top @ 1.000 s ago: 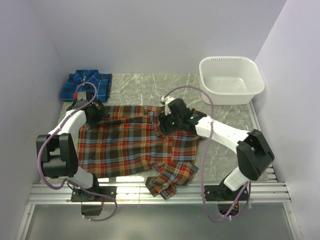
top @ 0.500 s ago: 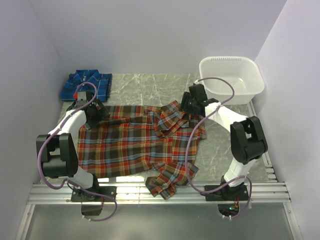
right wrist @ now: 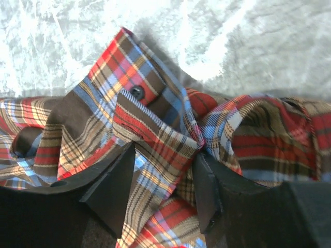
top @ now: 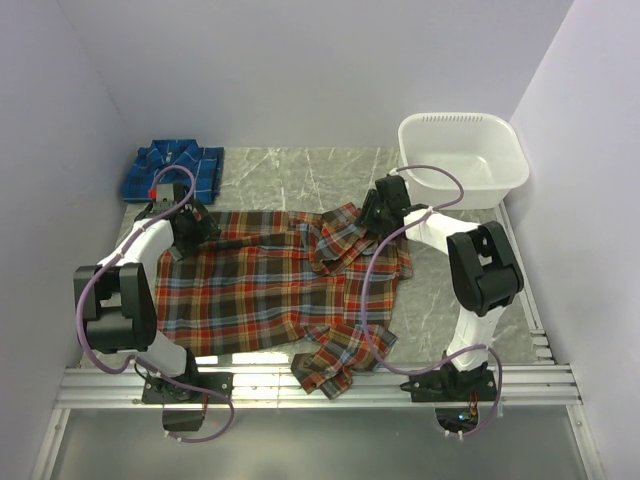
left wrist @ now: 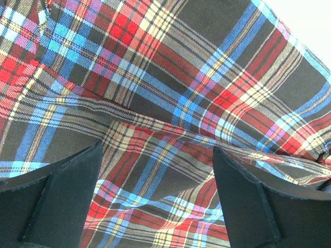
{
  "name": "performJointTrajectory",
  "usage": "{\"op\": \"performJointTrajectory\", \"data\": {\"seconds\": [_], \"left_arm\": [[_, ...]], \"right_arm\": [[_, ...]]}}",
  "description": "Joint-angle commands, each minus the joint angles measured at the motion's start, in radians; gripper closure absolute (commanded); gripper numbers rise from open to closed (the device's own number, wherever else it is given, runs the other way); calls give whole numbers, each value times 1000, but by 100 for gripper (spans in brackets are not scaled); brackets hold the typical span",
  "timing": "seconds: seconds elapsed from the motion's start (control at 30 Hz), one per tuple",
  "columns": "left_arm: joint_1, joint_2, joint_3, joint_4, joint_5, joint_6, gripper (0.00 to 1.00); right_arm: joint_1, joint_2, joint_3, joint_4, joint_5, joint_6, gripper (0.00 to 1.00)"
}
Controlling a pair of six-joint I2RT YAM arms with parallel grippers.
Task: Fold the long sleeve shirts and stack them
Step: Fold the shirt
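While the red plaid shirt [top: 270, 290] lay spread on the tabletop [top: 300, 178] with its long axis running left to right, each arm stood over one far corner of it. The left gripper [top: 192, 228] was at the left end and the right gripper [top: 380, 220] at the right, by the bunched sleeve. The blue shirt [top: 172, 170] sat folded at the far left corner, nearer the left arm. The left wrist view showed jaws spread wide over flat cloth, holding nothing. Only the right wrist view showed a raised fold with a buttoned cuff [right wrist: 136, 92] between half-spread jaws. Whether they pinched it I could not tell.
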Motion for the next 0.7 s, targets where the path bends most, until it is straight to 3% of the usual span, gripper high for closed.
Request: {"op": "performJointTrajectory", "data": {"seconds": [0.0, 0.13, 0.17, 0.23, 0.53, 0.67], "left_arm": [[-4, -3, 29, 15, 18, 6, 7], [-7, -4, 31, 15, 18, 7, 7], [-6, -6, 31, 13, 18, 7, 7], [-7, -10, 31, 15, 18, 7, 7], [-12, -44, 40, -2, 18, 15, 7], [-13, -105, 26, 1, -19, 21, 7]], "right_arm": [[-7, 12, -5, 111, -19, -19, 47], [-7, 25, 11, 145, -32, -49, 64], [-4, 14, 8, 160, -39, -58, 81], [2, -43, 3, 160, -64, -89, 90], [220, -356, -31, 50, -154, -336, 93], [353, -440, -64, -4, -295, -385, 98]]}}
